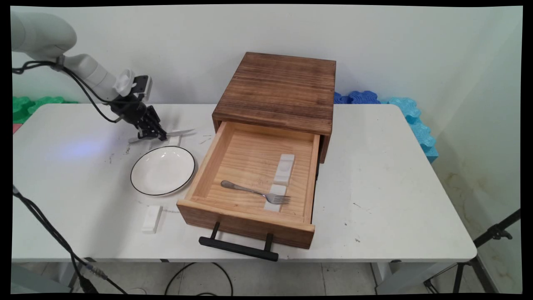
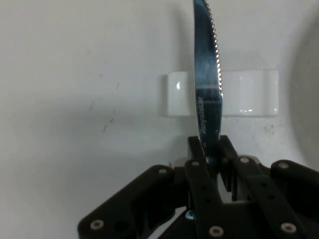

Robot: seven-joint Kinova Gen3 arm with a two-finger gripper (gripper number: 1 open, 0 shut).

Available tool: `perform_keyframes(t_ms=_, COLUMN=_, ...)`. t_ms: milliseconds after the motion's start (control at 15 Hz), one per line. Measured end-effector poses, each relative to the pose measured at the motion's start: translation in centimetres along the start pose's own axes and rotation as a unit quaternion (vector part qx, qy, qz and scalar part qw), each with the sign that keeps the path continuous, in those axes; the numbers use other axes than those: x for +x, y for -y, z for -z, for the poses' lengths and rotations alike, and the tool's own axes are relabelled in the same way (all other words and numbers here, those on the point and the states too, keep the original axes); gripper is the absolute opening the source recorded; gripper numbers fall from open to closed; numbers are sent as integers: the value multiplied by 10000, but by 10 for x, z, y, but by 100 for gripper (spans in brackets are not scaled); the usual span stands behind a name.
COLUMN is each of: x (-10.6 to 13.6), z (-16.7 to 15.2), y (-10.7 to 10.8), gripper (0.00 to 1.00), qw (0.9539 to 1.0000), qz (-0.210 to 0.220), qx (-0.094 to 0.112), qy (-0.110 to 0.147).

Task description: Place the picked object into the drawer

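The tool (image 1: 161,135) is clamped on a table knife (image 2: 207,74), its two fingers (image 2: 199,154) pinched together on the flat of the blade near where the serrated edge ends, with the blade running out ahead of the hand. Taking the white plate (image 1: 163,170) as the landmark, the knife sits just behind its far rim, low over the worktop (image 1: 395,187), and in the hand view a small white rest (image 2: 249,93) lies crosswise under the blade. The hold looks thin to me: the fingers pinch a smooth, narrow strip of steel edge-on, so the knife could pivot or slide out if the arm swings or the tip catches the rest or the plate's rim. A drop here would likely land on the worktop or the rest. To the right of the plate stands a wooden drawer box (image 1: 279,89), its drawer (image 1: 250,225) pulled wide open towards the front with a black handle (image 1: 238,248). Inside lie a fork (image 1: 254,191) and two more white rests (image 1: 284,168), the fork's tines resting on the nearer one. Another white rest (image 1: 151,218) lies on the worktop just in front of the plate. The drawer's raised left wall stands between the plate and its inside, so the blade could clip it on any low sideways path.
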Motion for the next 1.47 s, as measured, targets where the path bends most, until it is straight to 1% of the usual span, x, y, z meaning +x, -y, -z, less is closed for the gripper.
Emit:
perform_keyframes(t_ms=467, x=-2, z=42, y=-7, gripper=0, qw=9996, qz=-251, qx=96, qy=1)
perform_keyframes(t_ms=733, x=-1, z=72, y=-15, gripper=0, qw=9987, qz=-495, qx=104, qy=-39)
perform_keyframes(t_ms=933, x=2, z=87, y=-20, gripper=0, qw=9979, qz=-630, qx=96, qy=-78)
perform_keyframes(t_ms=1200, x=10, z=117, y=-29, gripper=0, qw=9960, qz=-873, qx=69, qy=-172)
perform_keyframes(t_ms=1467, x=25, z=147, y=-40, gripper=0, qw=9930, qz=-1143, qx=24, qy=-295)
